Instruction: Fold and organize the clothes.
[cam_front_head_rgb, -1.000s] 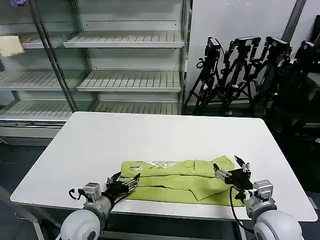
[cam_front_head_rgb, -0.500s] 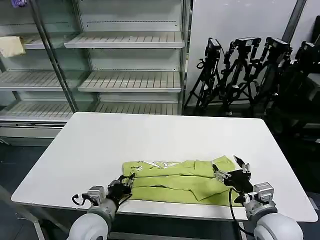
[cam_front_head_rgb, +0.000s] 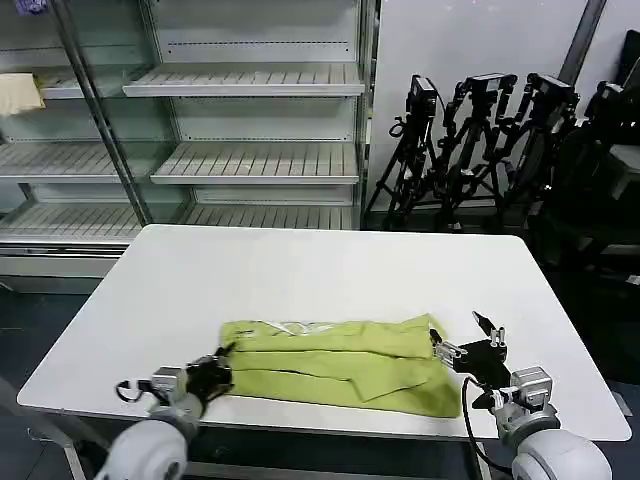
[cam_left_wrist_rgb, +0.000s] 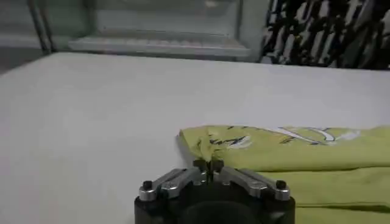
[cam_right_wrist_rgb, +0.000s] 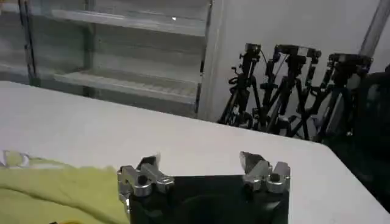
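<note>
T-shirt (cam_front_head_rgb: 335, 362): soft matt lime cloth, creased in folds | table (cam_front_head_rgb: 300, 270): smooth white top, faint sheen | left gripper (cam_left_wrist_rgb: 209, 171): black matt body, bare metal fingers (cam_left_wrist_rgb: 198, 168) | right gripper (cam_right_wrist_rgb: 201, 171): same black body, metal fingers (cam_right_wrist_rgb: 251, 163)

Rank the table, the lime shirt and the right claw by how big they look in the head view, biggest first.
1. The table, by far the largest.
2. The lime shirt, spread along the table's near edge.
3. The right claw, open beside the shirt's end, clearly the smallest.
</note>
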